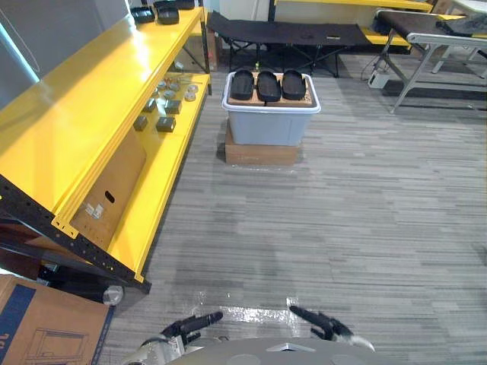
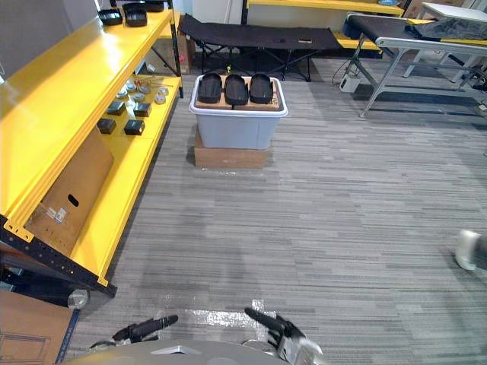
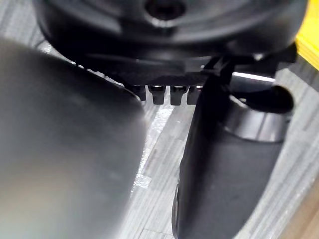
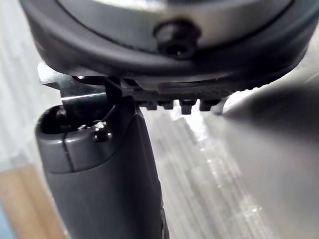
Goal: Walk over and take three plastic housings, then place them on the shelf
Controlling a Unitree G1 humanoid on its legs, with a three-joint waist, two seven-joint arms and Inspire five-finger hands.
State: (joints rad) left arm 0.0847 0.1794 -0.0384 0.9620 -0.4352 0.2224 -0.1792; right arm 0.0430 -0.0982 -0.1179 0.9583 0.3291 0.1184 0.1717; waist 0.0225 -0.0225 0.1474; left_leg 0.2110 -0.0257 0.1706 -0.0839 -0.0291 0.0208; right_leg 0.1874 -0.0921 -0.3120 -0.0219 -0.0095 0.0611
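Fingers (image 1: 204, 317) of the left hand (image 1: 179, 328) are straight and slightly spread, holding nothing, well short of the grey bin (image 1: 270, 125). The right hand (image 1: 329, 328) is also well short of the bin, its fingers (image 1: 304, 312) likewise straight and empty. Left of the bin runs the yellow shelf (image 1: 76, 114), with small parts (image 1: 166, 124) on its lower level. Three plastic housings (image 1: 268, 85) lie side by side on a cardboard sheet (image 1: 307, 98) atop the bin, which stands on a cardboard box (image 1: 260, 155). Behind the bin stands a black folding cot (image 1: 289, 32).
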